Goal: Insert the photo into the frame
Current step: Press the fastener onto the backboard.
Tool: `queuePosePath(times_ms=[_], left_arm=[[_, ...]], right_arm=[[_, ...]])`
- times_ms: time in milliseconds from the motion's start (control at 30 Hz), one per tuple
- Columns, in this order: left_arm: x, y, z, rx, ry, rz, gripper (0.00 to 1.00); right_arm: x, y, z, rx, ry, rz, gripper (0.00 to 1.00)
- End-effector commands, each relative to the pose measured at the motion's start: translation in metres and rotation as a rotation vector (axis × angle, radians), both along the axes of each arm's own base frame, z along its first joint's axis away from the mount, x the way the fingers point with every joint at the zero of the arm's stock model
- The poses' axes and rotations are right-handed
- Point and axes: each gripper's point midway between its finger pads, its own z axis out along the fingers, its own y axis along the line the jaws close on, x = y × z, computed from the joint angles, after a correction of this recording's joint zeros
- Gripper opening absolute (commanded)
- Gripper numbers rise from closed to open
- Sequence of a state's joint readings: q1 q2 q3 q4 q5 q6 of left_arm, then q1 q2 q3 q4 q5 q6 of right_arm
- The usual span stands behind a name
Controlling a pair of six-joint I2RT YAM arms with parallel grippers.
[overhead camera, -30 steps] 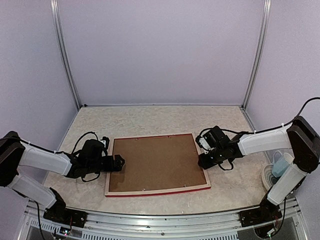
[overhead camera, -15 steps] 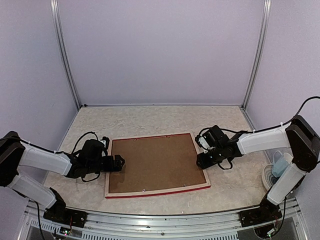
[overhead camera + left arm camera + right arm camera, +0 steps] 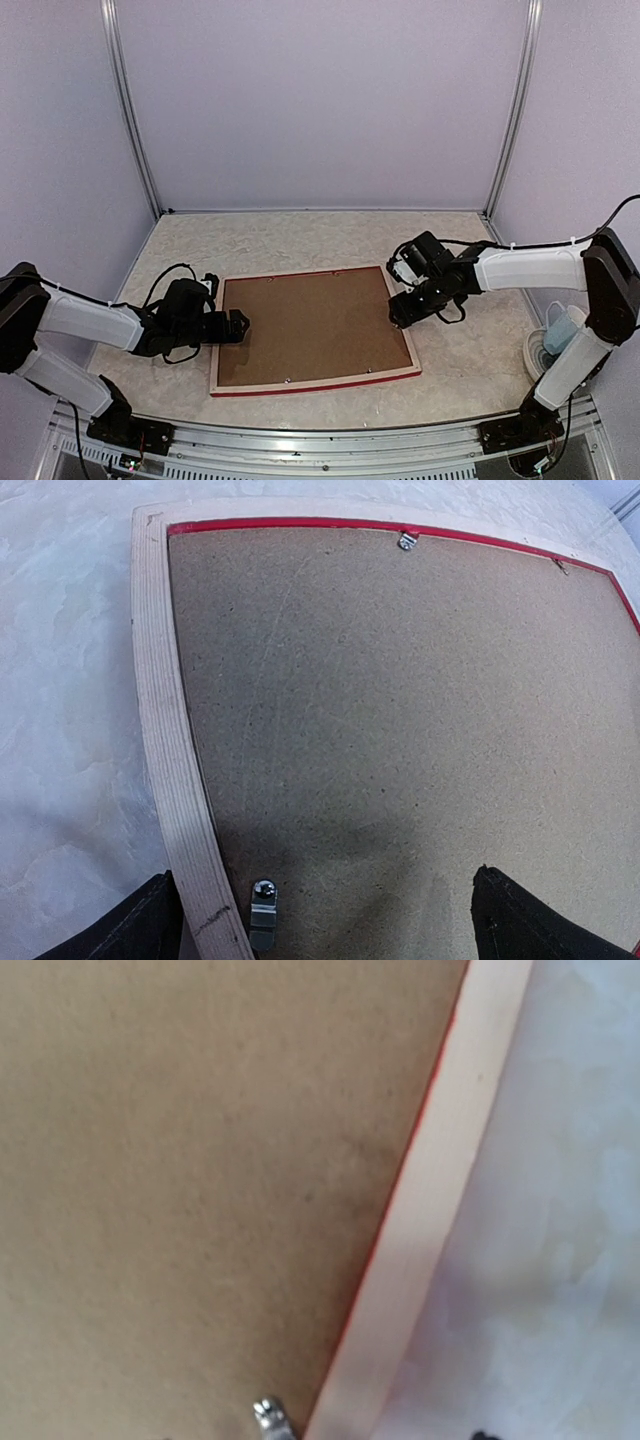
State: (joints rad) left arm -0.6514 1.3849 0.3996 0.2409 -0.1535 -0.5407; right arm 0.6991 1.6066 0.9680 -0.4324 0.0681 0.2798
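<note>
Two end effectors are mine, and neither has hold of anything that I can see. My left end effector (image 3: 238,325) stands fully spread; in the left wrist view its dark fingers (image 3: 140,930) sit in the bottom corners, one outside the pale rail and one over the board, with the rail and a metal clip between them. My right end effector (image 3: 398,312) is at the right edge of the frame, but its wrist view barely shows the fingertips, so I cannot tell how wide it stands.

The frame (image 3: 300,384) lies face down in the lower middle of the top view, flat on the marbled surface (image 3: 300,240). It shows pale wood rails with a thin red line at the inner edge. A brown backing board (image 3: 310,325) fills the opening, and small metal clips (image 3: 262,910) sit along the rails.

The photo is nowhere in view. I judge it lies under the board, so loading looks done. What may remain is turning the clips and pulling my arms back.
</note>
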Motion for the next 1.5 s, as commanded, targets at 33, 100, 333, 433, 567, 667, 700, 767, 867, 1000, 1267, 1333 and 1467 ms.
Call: queuePosePath(times_ms=[33, 100, 333, 433, 567, 667, 700, 767, 867, 1000, 1267, 1333, 1467], left_arm=[[0.001, -0.002, 0.003, -0.016, -0.015, -0.011, 0.99], [0.001, -0.002, 0.003, -0.016, -0.015, -0.011, 0.99], [0.002, -0.001, 0.005, -0.017, -0.02, -0.007, 0.99], [0.001, 0.003, 0.006, -0.01, -0.015, 0.021, 0.99], [0.001, 0.014, 0.0, 0.042, 0.031, 0.096, 0.99], [0.008, 0.022, 0.005, 0.068, 0.032, 0.158, 0.99], [0.009, 0.025, 0.006, 0.075, 0.03, 0.173, 0.99], [0.012, 0.03, 0.012, 0.069, 0.021, 0.204, 0.99], [0.013, 0.037, 0.016, 0.029, 0.028, 0.236, 0.98], [0.011, 0.048, 0.02, -0.01, 0.041, 0.271, 0.91], [0.002, 0.063, 0.003, 0.08, 0.12, 0.293, 0.82], [0.0, 0.063, -0.003, 0.107, 0.148, 0.286, 0.82], [-0.006, 0.06, -0.012, 0.109, 0.183, 0.263, 0.81]], right_arm=[[-0.007, -0.008, -0.015, -0.062, 0.048, 0.039, 0.63], [-0.007, -0.008, -0.02, -0.076, 0.055, 0.046, 0.63], [-0.009, -0.01, -0.036, -0.093, 0.079, 0.054, 0.63], [-0.012, -0.008, -0.042, -0.075, 0.09, 0.057, 0.63], [-0.014, -0.008, -0.046, -0.069, 0.092, 0.058, 0.63], [-0.012, -0.007, -0.045, -0.057, 0.075, 0.061, 0.63], [-0.012, -0.006, -0.045, -0.053, 0.072, 0.063, 0.63], [-0.012, -0.007, -0.046, -0.046, 0.06, 0.062, 0.63], [-0.014, -0.008, -0.05, -0.035, 0.05, 0.06, 0.63], [-0.016, -0.009, -0.051, -0.013, 0.025, 0.06, 0.64], [-0.015, -0.004, -0.042, 0.04, -0.028, 0.08, 0.65], [-0.015, -0.004, -0.039, 0.052, -0.034, 0.08, 0.65], [-0.017, -0.003, -0.03, 0.077, -0.056, 0.08, 0.66]])
